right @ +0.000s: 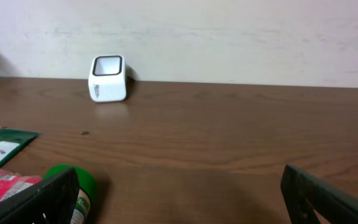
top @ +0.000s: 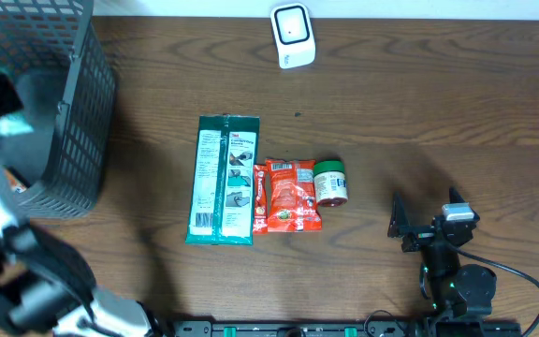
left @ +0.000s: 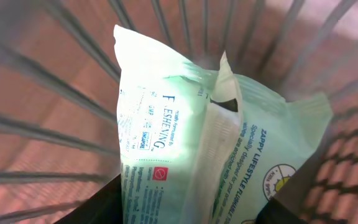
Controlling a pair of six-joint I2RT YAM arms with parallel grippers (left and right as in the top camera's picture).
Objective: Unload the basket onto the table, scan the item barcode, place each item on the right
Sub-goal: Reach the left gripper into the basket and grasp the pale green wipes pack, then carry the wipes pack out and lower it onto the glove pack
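The wipes pack [left: 191, 137] is a soft, light film pouch, probably slippery. It is best pinched across its flat body, leaving the barcode face bare. It stands between the fingers of the left gripper [left: 194, 208], inside the basket [left: 55, 93], and the jaws seem half-closed onto it. The right gripper [right: 179, 199] gapes wide and holds nothing.

White scanner [top: 293, 36], dark window on its face. Dark brown wood-grain table [top: 419, 103]. Far left of the scanner: dark grey plastic basket [top: 87, 112]. In it, the wipes pack [left: 185, 143] is pale mint green with blue print and one small red square mark. Below the scanner: dark green packet [top: 224, 178] with white label panel; red pouch [top: 288, 195] with white lettering; jar [top: 330, 182] with green lid, white label, reddish-brown base.
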